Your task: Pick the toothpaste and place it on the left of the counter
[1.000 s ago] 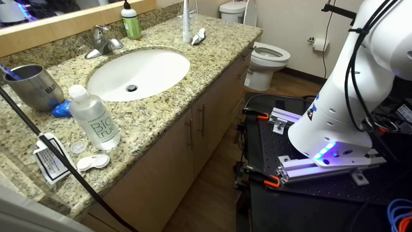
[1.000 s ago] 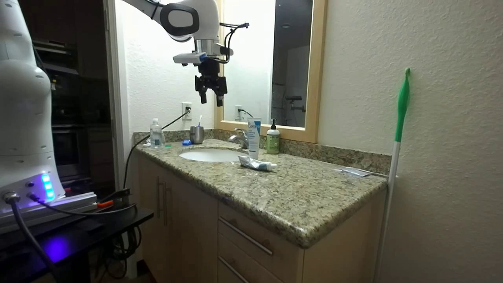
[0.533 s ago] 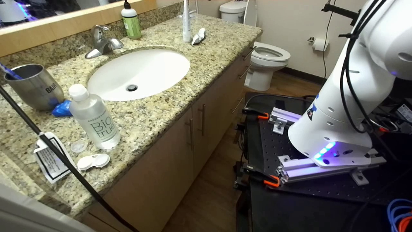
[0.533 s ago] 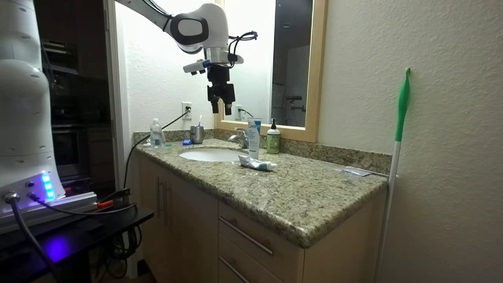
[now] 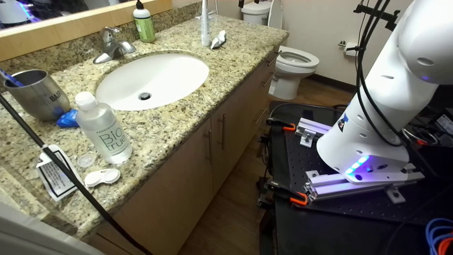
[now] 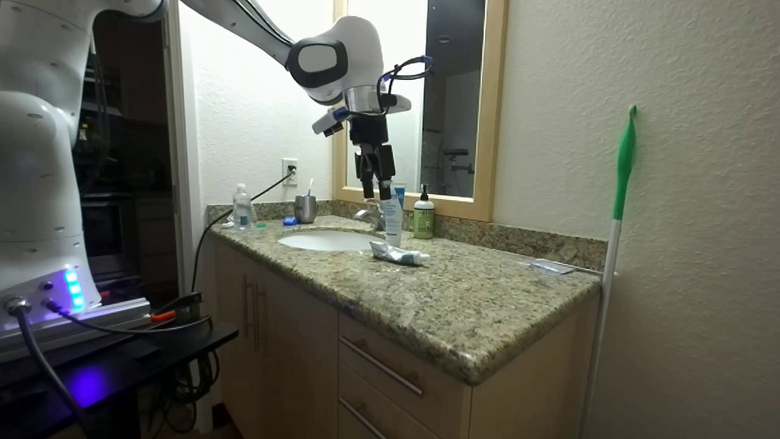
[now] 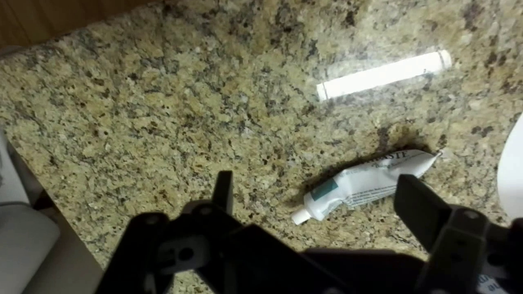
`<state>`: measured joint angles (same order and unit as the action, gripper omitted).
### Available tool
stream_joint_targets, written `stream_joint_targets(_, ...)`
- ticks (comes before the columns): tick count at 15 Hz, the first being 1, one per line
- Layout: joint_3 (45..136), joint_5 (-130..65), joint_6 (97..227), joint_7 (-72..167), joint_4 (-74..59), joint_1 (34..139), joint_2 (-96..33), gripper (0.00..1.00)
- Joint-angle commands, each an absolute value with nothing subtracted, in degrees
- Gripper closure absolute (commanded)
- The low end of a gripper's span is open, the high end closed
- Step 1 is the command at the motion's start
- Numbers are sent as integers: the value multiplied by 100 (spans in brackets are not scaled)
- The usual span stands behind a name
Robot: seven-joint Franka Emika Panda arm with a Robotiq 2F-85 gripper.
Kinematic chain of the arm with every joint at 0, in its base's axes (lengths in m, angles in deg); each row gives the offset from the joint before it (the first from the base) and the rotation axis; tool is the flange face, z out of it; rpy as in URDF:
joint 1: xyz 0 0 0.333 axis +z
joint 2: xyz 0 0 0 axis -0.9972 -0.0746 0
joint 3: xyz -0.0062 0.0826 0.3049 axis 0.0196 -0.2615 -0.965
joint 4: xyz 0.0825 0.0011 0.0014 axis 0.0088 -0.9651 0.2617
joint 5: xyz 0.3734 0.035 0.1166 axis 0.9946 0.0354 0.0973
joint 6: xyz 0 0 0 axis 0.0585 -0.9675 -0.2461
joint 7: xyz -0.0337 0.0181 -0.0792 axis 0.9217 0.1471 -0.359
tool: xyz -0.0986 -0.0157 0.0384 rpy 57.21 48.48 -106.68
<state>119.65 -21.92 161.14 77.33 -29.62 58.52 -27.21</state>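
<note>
In an exterior view, clear bottle (image 6: 242, 210) stood at the left end of the worktop (image 6: 451, 305), then metal cup (image 6: 304, 209), then white sink (image 6: 326, 240). Hand (image 6: 376, 191) hung above, overlapping upright tube (image 6: 393, 227), contact unclear; wrist view had fingers (image 7: 423, 210) wide apart. Toothpaste (image 6: 397, 253) lay just in front of that tube, cap (image 6: 422, 258) to the right. Green pump bottle (image 6: 423, 221) stood behind.

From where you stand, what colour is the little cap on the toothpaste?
The cap is white; it shows best in the wrist view.
</note>
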Motion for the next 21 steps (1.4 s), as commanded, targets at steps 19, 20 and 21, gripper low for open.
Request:
stream_joint_targets(19, 11151, -1424, 18865, 3050, -2403, 5756, -4729, 0)
stream_joint_targets(20, 11261, -1426, 18836, 2722, -2253, 5853, -4982, 0)
stream_joint_targets(21, 11447, -1606, 18406, 2471, -2083, 5979, -5202, 0)
